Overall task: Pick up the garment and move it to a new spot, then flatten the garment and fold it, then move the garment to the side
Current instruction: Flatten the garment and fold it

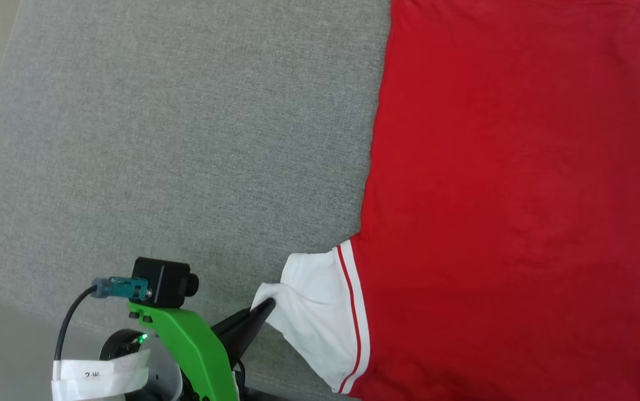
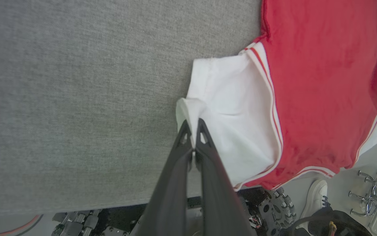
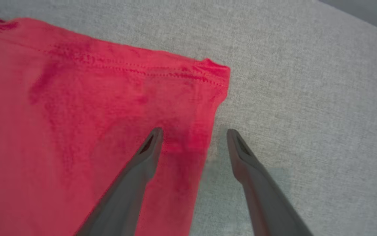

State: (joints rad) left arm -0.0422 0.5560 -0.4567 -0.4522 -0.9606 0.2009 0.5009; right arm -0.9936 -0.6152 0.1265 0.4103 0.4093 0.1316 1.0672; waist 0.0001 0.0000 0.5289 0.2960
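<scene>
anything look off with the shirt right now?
The garment lies mostly flat. Its white sleeve is bunched where the left gripper pinches the cuff, its near end reaches the front edge of the grey surface, and the hem corner by the open right gripper curls up slightly.

TEXT | white tape band (image 1: 100,376), head view, lower left, just beside green bracket (image 1: 186,342) | small dark handwritten marks near upper edge of band | first mark resembling "2", second a small symbol, too small and clipped to read with certainty | nothing else legible
</scene>
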